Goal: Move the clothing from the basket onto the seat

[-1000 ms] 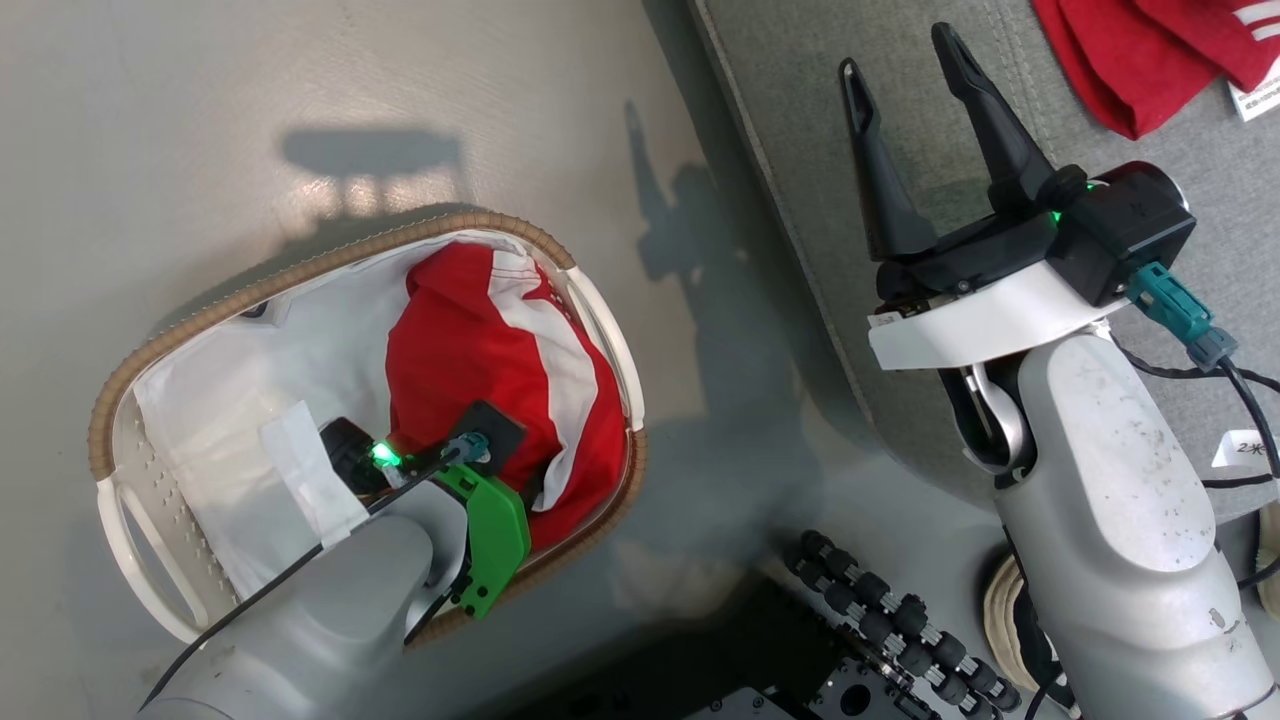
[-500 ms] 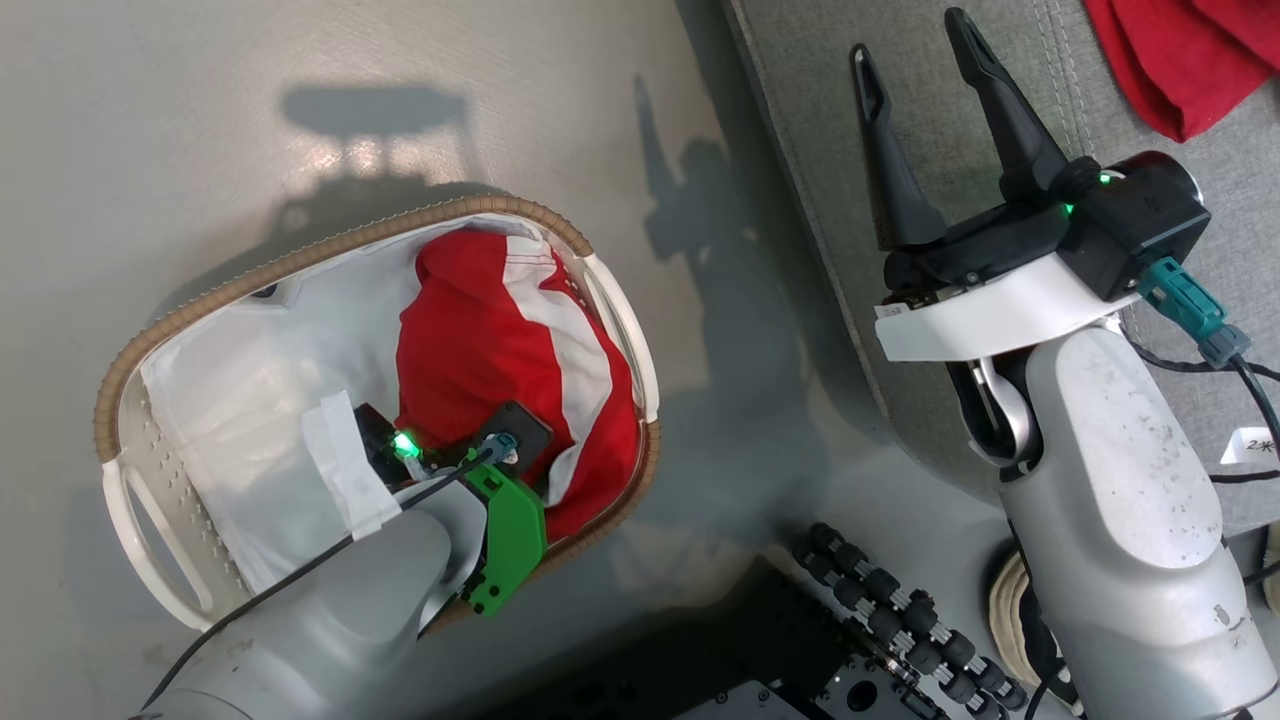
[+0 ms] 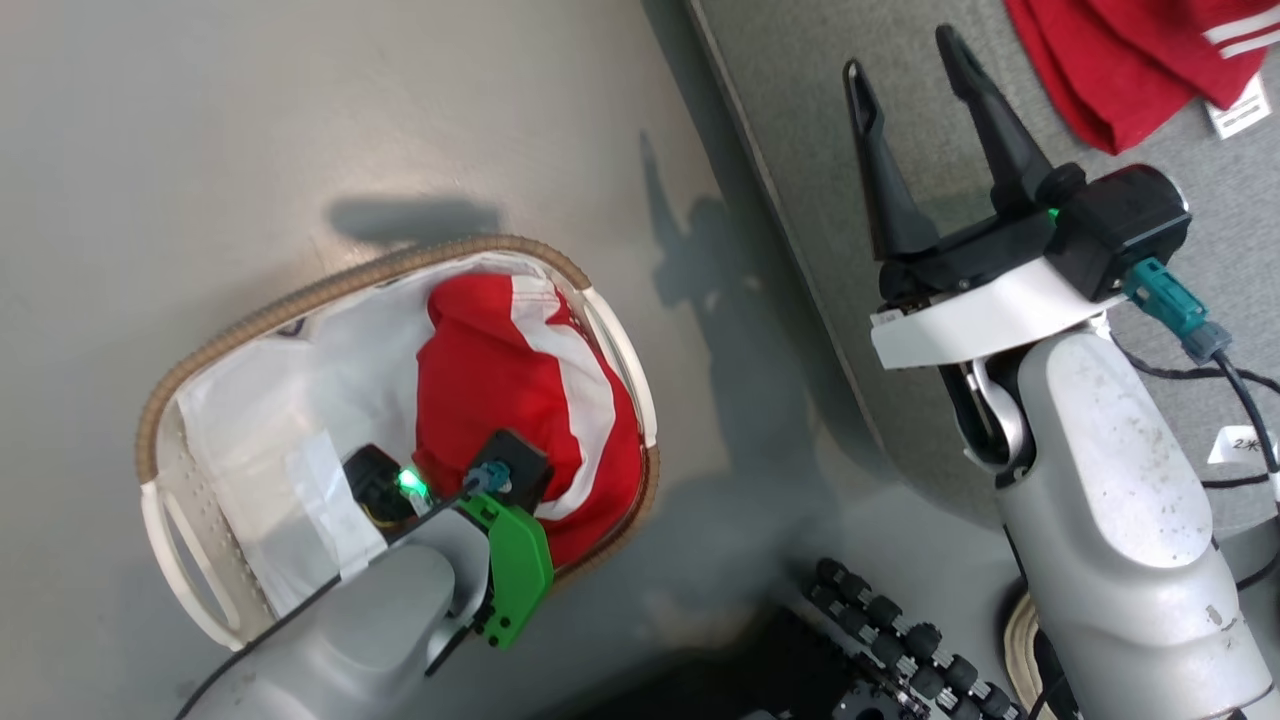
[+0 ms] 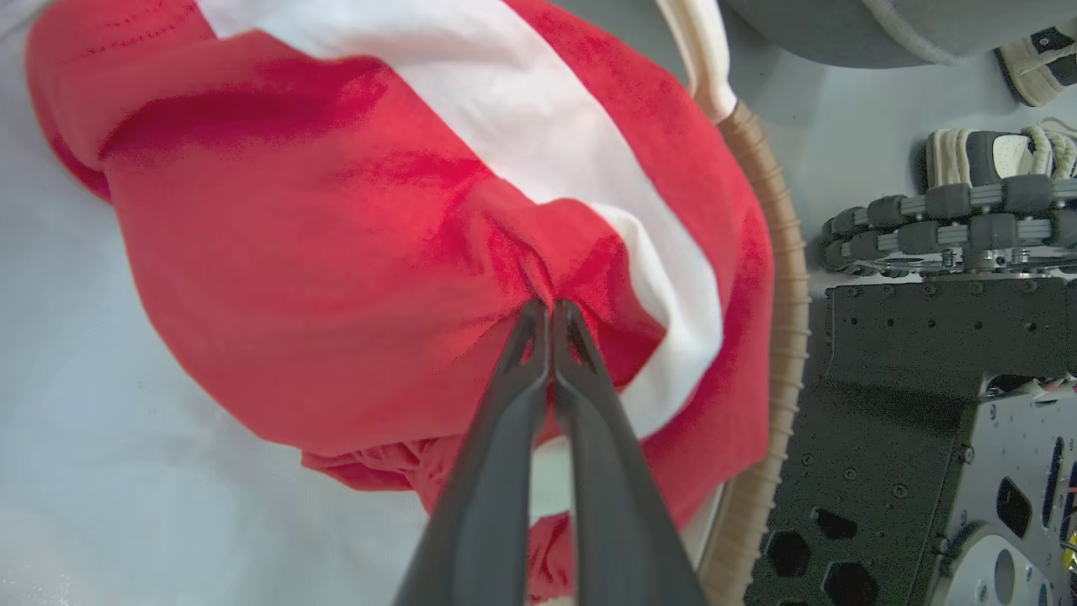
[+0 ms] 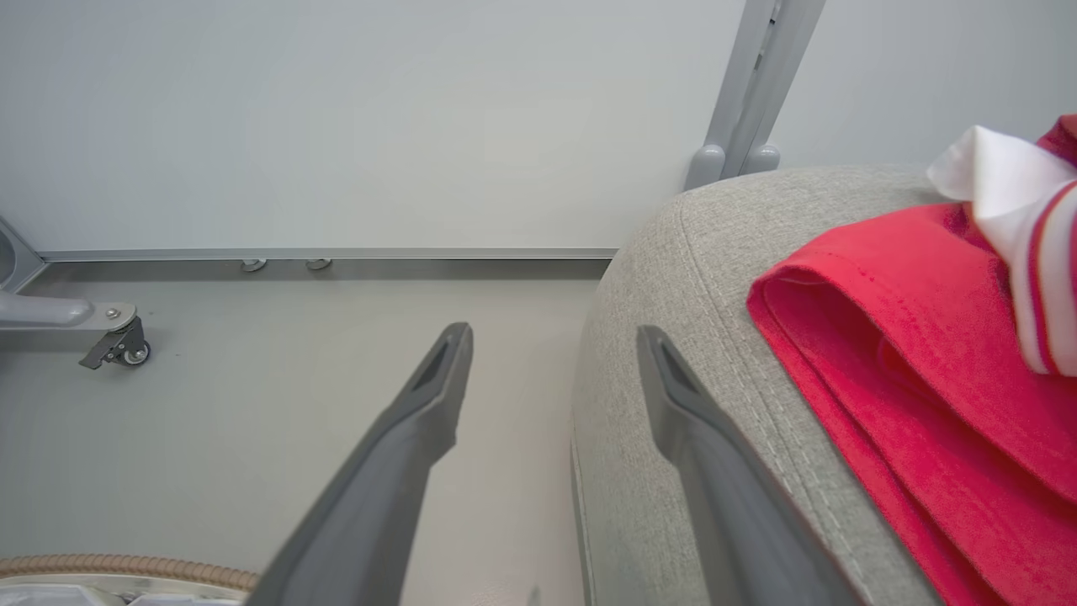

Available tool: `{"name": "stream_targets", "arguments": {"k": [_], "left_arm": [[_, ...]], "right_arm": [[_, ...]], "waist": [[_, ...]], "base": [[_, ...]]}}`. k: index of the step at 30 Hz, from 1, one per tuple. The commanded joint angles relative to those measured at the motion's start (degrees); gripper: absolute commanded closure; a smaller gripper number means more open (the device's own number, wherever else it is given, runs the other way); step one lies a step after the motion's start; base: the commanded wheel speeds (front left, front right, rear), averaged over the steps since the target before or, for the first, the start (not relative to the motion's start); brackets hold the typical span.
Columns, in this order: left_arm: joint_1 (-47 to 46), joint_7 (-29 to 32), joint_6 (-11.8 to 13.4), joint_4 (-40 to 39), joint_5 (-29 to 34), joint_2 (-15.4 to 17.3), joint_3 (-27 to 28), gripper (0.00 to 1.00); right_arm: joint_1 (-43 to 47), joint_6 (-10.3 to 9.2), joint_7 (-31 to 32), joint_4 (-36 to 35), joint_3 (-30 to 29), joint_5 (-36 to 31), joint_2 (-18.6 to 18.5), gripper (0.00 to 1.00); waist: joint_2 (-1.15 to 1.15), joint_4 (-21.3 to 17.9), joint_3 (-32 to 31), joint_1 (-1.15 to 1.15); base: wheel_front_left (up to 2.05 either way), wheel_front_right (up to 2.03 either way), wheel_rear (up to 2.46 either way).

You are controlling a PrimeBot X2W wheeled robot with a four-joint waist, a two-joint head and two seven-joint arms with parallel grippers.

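A red garment with a white panel [image 3: 520, 390] lies bunched in the right half of the white basket [image 3: 330, 290] on the floor. My left arm reaches down into the basket; in the left wrist view my left gripper [image 4: 549, 310] is shut on a pinched fold of that red garment [image 4: 336, 227]. Another red garment with white stripes [image 3: 1130, 60] lies on the grey seat [image 3: 800, 110] at the top right. My right gripper [image 3: 905, 55] hovers open over the seat's edge with nothing between its fingers; its wrist view shows it [image 5: 551, 345] beside the seat [image 5: 673, 278] and the garment [image 5: 925, 337].
The basket's white liner [image 3: 290, 400] is bare on its left half. My wheeled base with black rollers [image 3: 900, 630] sits at the bottom, close to the basket's brown rim [image 4: 778, 286]. A shoe [image 4: 993, 160] lies by the base. A wall and a castor leg [image 5: 109, 337] stand beyond the floor.
The head camera has shifted, so the whole picture slid. My left gripper stays down in the basket on the red garment, and my right gripper stays open above the seat.
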Motion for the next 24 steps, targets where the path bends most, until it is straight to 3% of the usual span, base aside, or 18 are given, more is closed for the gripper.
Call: {"name": "stream_targets", "arguments": {"k": [1,15,24], "left_arm": [[1.3,-0.9,-0.3,-0.1,-0.9,-0.5,0.0,1.00],[6.3,-7.5,-0.3,-2.2,-8.2,-4.0,0.7,1.00],[12.1,-7.4,-0.3,-11.6,-0.9,-2.4,13.6,1.00]], "right_arm": [[1.4,-0.06,-0.3,0.7,0.0,-0.3,-0.1,0.00],[9.2,-0.06,-0.3,6.1,-2.3,-3.0,-0.2,0.00],[15.8,-0.06,-0.3,7.6,-4.0,-2.5,-0.7,0.00]], "waist": [[0.00,1.0,-5.3,0.00],[0.00,7.5,-23.1,0.00],[0.00,12.0,-31.7,0.00]], "base": [[0.00,0.00,0.00],[0.00,0.00,0.00],[0.00,0.00,0.00]]}}
